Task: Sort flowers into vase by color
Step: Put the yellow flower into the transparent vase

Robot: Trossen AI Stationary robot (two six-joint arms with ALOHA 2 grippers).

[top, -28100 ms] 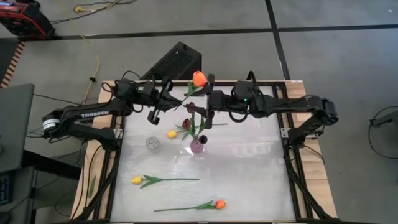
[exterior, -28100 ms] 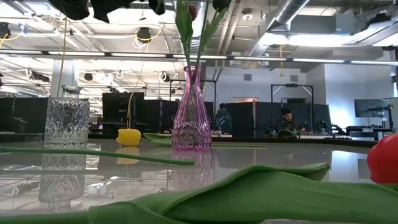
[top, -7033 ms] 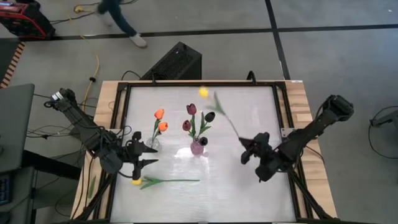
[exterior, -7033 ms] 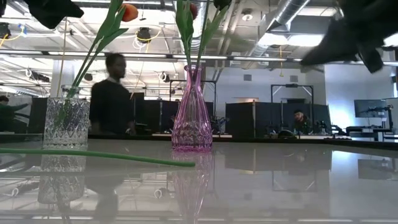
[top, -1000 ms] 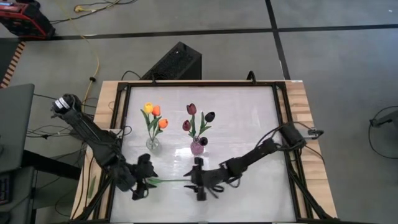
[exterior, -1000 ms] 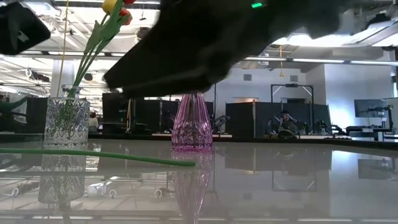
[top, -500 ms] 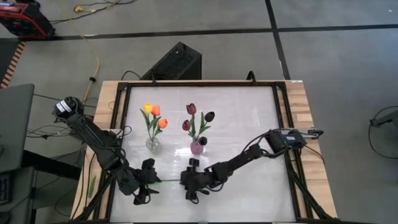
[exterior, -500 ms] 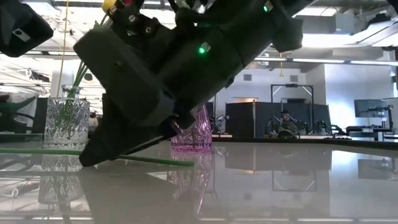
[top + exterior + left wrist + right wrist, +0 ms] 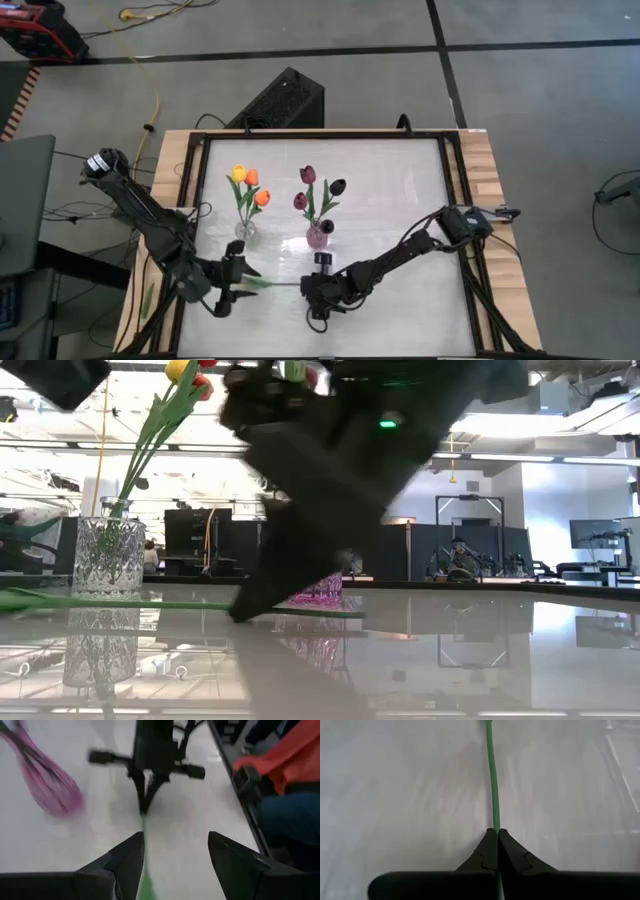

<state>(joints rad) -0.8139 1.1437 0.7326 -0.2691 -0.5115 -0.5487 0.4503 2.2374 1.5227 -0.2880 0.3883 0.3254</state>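
One flower lies near the table's front edge. Its green stem (image 9: 272, 285) runs left to right between my two grippers, and its head is hidden under the left one. My left gripper (image 9: 230, 287) stands open with a finger on either side of the leaf end (image 9: 145, 887). My right gripper (image 9: 306, 288) is shut on the stem. The clear vase (image 9: 243, 232) holds yellow and orange flowers (image 9: 246, 180). The purple vase (image 9: 317, 236) holds dark maroon flowers (image 9: 308, 176). My right gripper pinches the thin green stem (image 9: 492, 822) between its two shut fingers, near the stem's free end. The fingers come from the table's right, slanting down, and lie along the stem. The stem (image 9: 300, 610) stretches low over the table toward the left gripper.
Both vases stand a short way behind the grippers, toward the table's far edge. The black frame rail (image 9: 185, 300) runs close beside the left arm. Bare white table lies to the right (image 9: 410, 300) and at the back (image 9: 400, 170).
My right gripper has come down to the stem's free end and shut on it. The stem's right end has shifted a little along the table. The left gripper has opened and come down over the flower's other end.
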